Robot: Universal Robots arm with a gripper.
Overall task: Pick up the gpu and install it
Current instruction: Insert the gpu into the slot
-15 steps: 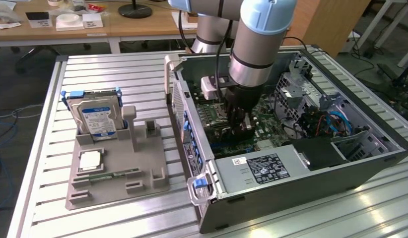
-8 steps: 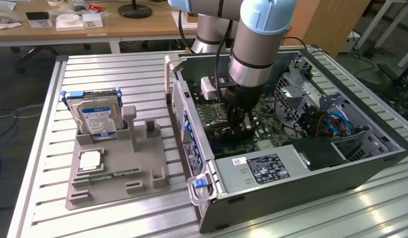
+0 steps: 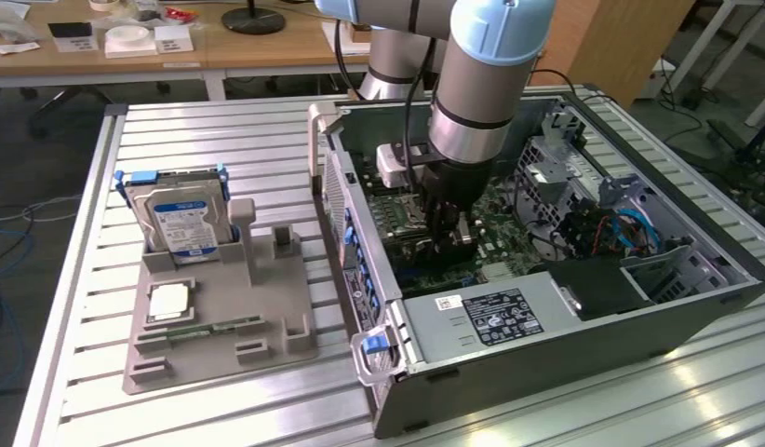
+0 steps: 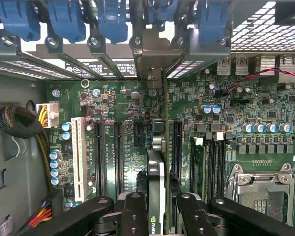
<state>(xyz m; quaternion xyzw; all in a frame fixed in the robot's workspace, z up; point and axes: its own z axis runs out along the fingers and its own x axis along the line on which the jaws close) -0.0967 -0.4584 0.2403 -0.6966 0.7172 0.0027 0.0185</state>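
Wrist view: the tool (image 4: 157,209) pinches the gpu (image 4: 156,172) edge-on, upright over the motherboard (image 4: 118,98) slots; its lower edge is hidden. In the exterior view, the arm (image 3: 476,102) hides the card inside the computer case (image 3: 544,317).

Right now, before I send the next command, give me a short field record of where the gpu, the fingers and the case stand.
gpu: held on edge between the fingers, silver bracket toward the rear slot openings
fingers: closed on the gpu, one on each face
gripper: down inside the open computer case, above the motherboard
motherboard: green, expansion slots bare on either side of the card
computer case: lying on its side, side panel off
parts tray: at the exterior view's left, hard drive standing in it
seating: cannot tell whether the card is in a slot
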